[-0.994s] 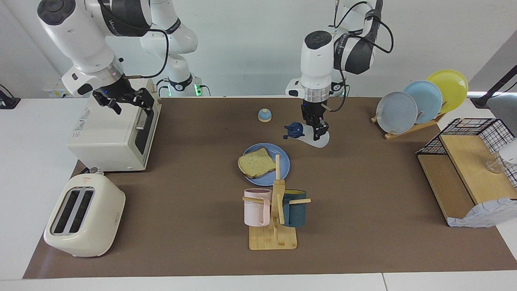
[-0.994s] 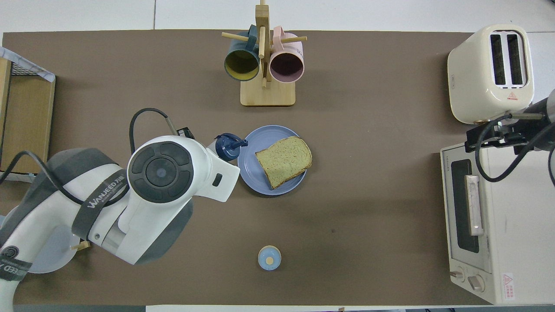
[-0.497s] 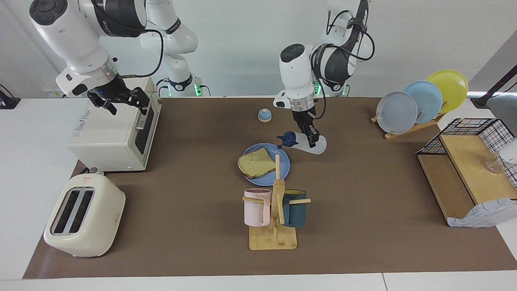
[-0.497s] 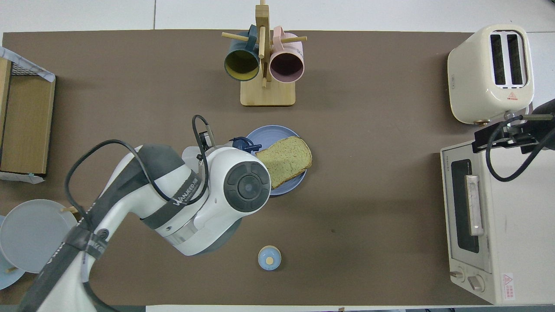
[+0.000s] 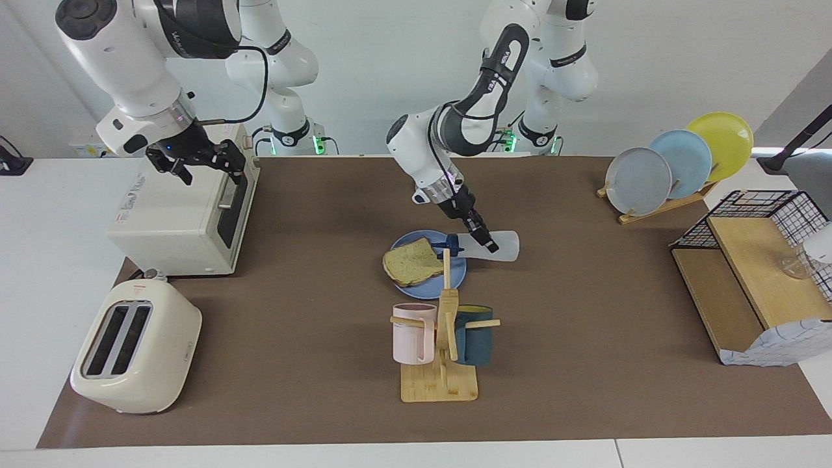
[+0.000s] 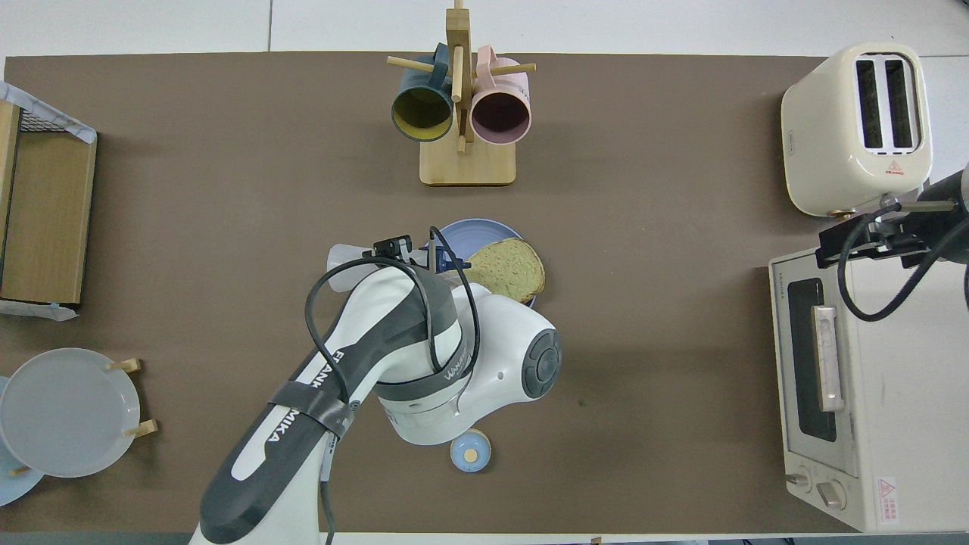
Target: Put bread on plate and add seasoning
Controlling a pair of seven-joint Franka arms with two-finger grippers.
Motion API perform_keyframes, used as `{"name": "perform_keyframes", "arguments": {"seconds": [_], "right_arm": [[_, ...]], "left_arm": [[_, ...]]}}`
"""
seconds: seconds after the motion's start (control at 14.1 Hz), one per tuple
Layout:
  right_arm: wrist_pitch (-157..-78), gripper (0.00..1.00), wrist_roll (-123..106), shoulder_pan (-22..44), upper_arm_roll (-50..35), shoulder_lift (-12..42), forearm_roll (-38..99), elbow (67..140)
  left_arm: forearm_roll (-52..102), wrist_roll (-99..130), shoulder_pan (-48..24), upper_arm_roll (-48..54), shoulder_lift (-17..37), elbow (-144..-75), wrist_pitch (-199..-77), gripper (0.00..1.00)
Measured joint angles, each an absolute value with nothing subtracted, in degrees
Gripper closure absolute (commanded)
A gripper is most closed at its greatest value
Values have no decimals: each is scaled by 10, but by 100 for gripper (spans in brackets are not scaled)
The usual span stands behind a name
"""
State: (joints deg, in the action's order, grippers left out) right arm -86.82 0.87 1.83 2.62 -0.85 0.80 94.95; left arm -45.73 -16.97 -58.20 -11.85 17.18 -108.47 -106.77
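Observation:
The bread [image 5: 409,261] [image 6: 509,268] lies flat on the blue plate [image 5: 455,276] [image 6: 484,227] in the middle of the table. My left gripper [image 5: 486,242] is shut on the seasoning [image 5: 508,247] [image 6: 342,257], a whitish bottle held almost level in the air. Its dark blue cap [image 5: 451,244] is over the plate's rim, right beside the bread. In the overhead view the left arm covers the gripper and part of the plate. My right gripper [image 5: 203,166] [image 6: 870,238] hangs open over the toaster oven, with nothing in it.
A white toaster oven [image 5: 182,214] and a cream toaster [image 5: 136,344] stand at the right arm's end. A wooden mug tree [image 5: 442,338] stands farther out than the plate. A small bell [image 6: 470,450] sits nearer the robots. A plate rack [image 5: 669,166] and a wire-and-wood shelf [image 5: 754,273] stand at the left arm's end.
My left arm has swung toward the plate, carrying the bottle and tipping it level, so its cap moved from beside the plate to over its rim. The right arm has barely moved.

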Motion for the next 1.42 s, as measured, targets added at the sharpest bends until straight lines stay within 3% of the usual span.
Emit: {"name": "perform_keyframes", "arguments": {"seconds": [0.57, 1.14, 1.42], "right_arm": [[-868, 0, 9, 18, 28, -9, 8, 950], [-868, 0, 9, 18, 28, -9, 8, 950], [-868, 0, 9, 18, 28, -9, 8, 950]], "left_arm": [[-549, -148, -605, -119, 195, -1065, -940, 100], [-565, -149, -607, -121, 205, -1054, -888, 100], [-583, -144, -611, -120, 301, -990, -850, 100]]}}
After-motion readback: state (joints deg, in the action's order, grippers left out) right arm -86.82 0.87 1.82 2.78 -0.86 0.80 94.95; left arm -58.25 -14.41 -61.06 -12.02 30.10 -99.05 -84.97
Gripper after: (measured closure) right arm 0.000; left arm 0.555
